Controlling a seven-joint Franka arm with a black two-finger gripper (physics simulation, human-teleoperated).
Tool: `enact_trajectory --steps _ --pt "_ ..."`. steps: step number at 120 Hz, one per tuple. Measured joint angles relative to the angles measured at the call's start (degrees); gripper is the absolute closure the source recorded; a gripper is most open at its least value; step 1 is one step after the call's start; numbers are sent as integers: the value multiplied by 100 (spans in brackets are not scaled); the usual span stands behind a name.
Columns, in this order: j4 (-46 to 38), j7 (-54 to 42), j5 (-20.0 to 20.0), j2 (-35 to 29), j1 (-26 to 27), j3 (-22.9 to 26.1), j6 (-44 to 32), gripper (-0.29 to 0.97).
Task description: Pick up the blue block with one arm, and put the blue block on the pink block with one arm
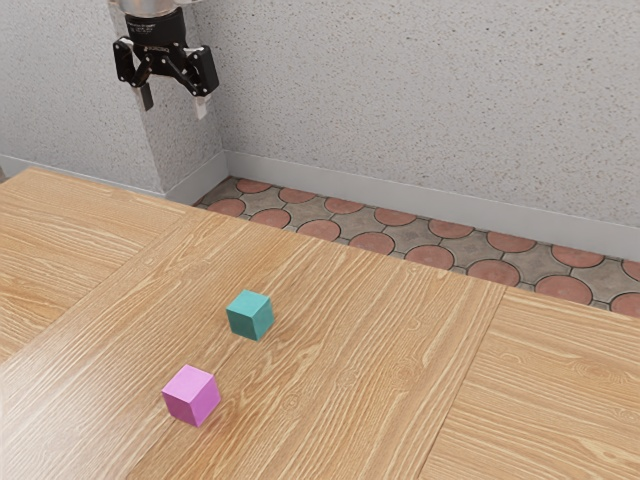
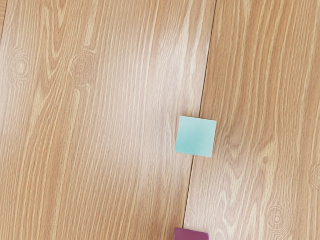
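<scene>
The blue block (image 1: 250, 314) is a small teal-blue cube resting on the wooden table (image 1: 380, 380) near its middle. The pink block (image 1: 191, 394) stands a short way in front of it, toward the exterior view's lower left, apart from it. My gripper (image 1: 172, 102) hangs high above the table at the exterior view's upper left, open, with nothing between its fingers. Seen from the wrist, the blue block (image 2: 196, 136) lies flat on a plank seam, and the pink block (image 2: 191, 234) shows as a dark pink edge beyond it.
The table is made of wide wooden planks with seams. Behind it lies a tiled floor (image 1: 420, 235) and a grey speckled wall (image 1: 420, 90) with a corner pillar (image 1: 185, 150) beneath my gripper.
</scene>
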State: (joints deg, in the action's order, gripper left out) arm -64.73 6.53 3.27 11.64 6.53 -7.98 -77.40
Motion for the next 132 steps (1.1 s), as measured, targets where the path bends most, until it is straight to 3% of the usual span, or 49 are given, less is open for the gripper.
enact_trajectory --steps 22,36,47,64,81,106,132 --pt "195 12 -113 -162 -2 -57 23 0" --pt "521 17 -86 -633 -24 638 33 0" --pt "466 29 62 38 101 812 -8 0" --pt "447 41 264 1129 4 502 -148 0" --pt "641 28 217 2106 -83 269 -188 0" --pt "513 -25 143 2621 -168 108 -211 0" --pt "1375 -274 10 3773 -332 8 -347 0"
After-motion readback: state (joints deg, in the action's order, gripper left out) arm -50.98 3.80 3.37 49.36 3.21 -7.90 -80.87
